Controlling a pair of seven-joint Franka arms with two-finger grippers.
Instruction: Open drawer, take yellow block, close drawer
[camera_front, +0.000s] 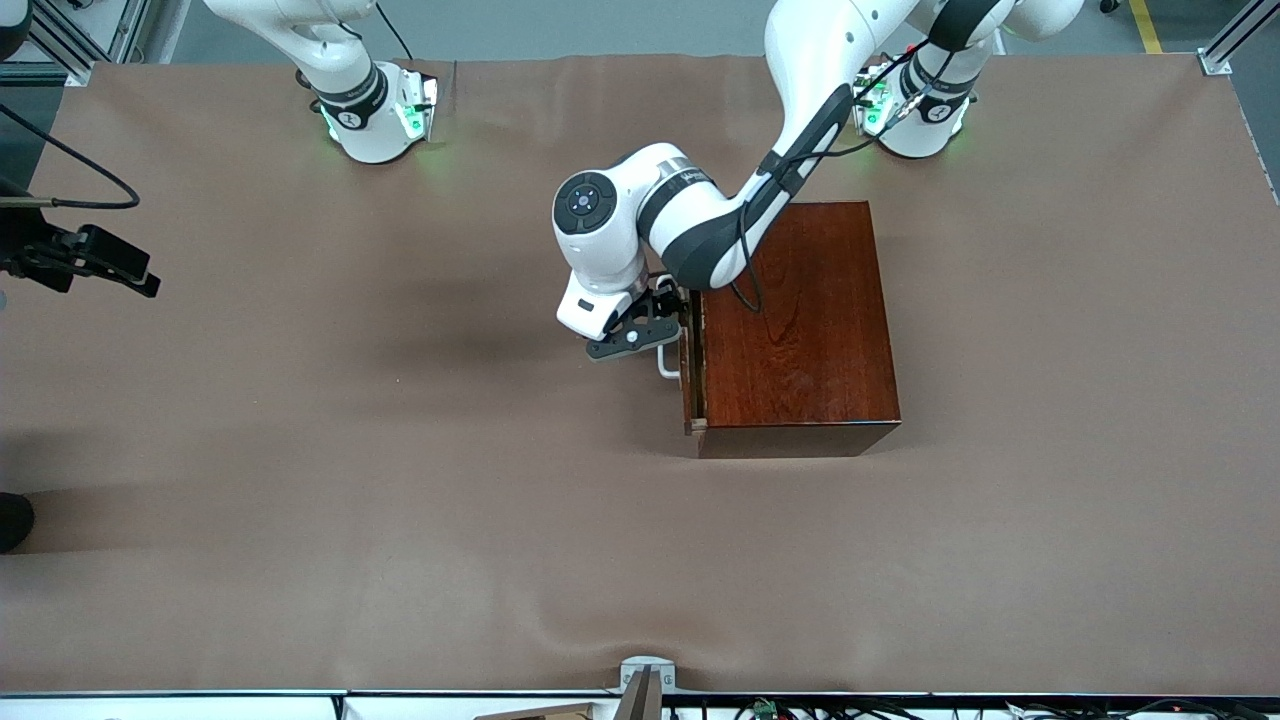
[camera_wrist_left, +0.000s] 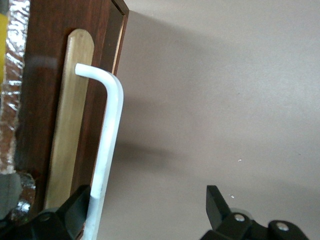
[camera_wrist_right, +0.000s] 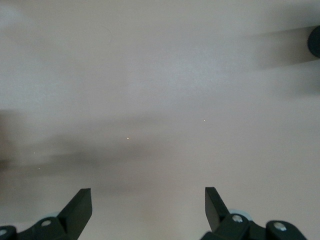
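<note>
The drawer (camera_front: 690, 365) sits right of centre in the front view, its dark wooden front only a crack out of the dark reddish-brown box (camera_front: 800, 330). Its white bar handle (camera_wrist_left: 107, 145) runs down the left-centre of the left wrist view, standing off the pale strip of the drawer front. A sliver of yellow shows at the top left of the left wrist view; it is presumably the block inside.

The left gripper (camera_front: 660, 325) is at the handle, fingers spread wide; one finger (camera_wrist_left: 75, 210) at the lower left of its wrist view lies against the bar, the other stands well clear over bare table. Nothing is clamped yet.

The step in hand looks like grasping the handle to pull. To do it well, centre the bar between the fingers, close fully on it, then draw straight away from the box along the drawer's slide so the tray does not bind.

The right gripper (camera_wrist_right: 147, 210) waits with fingers apart over the brown table cover (camera_front: 300, 450), at the far left of the front view.
</note>
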